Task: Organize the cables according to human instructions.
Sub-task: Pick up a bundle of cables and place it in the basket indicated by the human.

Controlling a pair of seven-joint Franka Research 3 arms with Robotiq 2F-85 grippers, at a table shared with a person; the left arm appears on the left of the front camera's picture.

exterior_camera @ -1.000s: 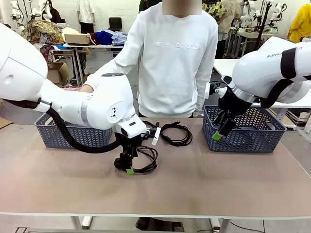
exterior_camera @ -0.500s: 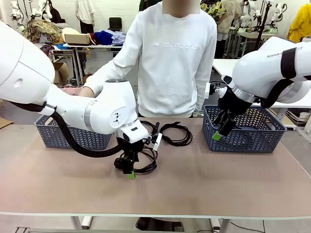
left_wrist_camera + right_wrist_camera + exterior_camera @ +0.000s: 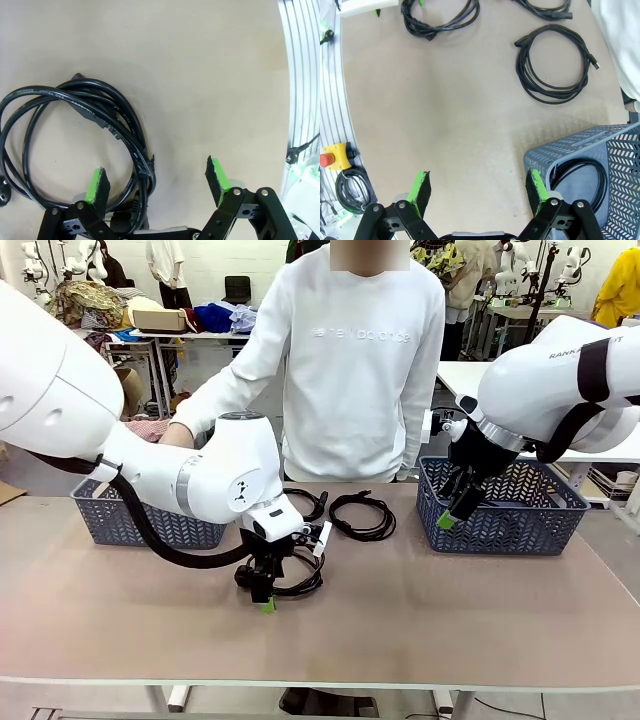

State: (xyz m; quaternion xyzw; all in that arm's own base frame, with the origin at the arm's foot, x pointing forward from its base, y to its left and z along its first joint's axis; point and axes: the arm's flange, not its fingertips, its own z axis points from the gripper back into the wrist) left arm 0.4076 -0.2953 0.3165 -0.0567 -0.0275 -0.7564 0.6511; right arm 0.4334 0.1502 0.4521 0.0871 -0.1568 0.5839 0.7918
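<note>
**Front view.** A person [image 3: 360, 360] stood at the far side of the table [image 3: 420, 630], between the left basket [image 3: 150, 525] and the right basket [image 3: 520, 525]. The left gripper [image 3: 265, 595] pointed down at the near coil [image 3: 305, 580] of the cables. The middle coil [image 3: 362, 515] lay beside it on the bare table, and a third coil [image 3: 312, 502] lay partly behind the left arm. The right gripper [image 3: 447, 515] hung at the near left corner of the right basket.

**Left wrist view.** This view gave the detail that the arm hid from the front. The left gripper [image 3: 157, 180] had its jaws apart and nothing clamped. The strands of the near coil [image 3: 75, 135] ran between the pads, close to the pad inside the loop. Whether that pad touched the cord could not be told.

**Right wrist view.** The right gripper [image 3: 477, 187] was spread wide and empty above the table, at the corner of the right basket [image 3: 570, 145]. This view looked down into that basket, where a fourth coil [image 3: 580, 182] lay. Farther off on the table were the middle coil [image 3: 552, 67], the near coil [image 3: 440, 15] and the edge of the third coil [image 3: 545, 6].
</note>
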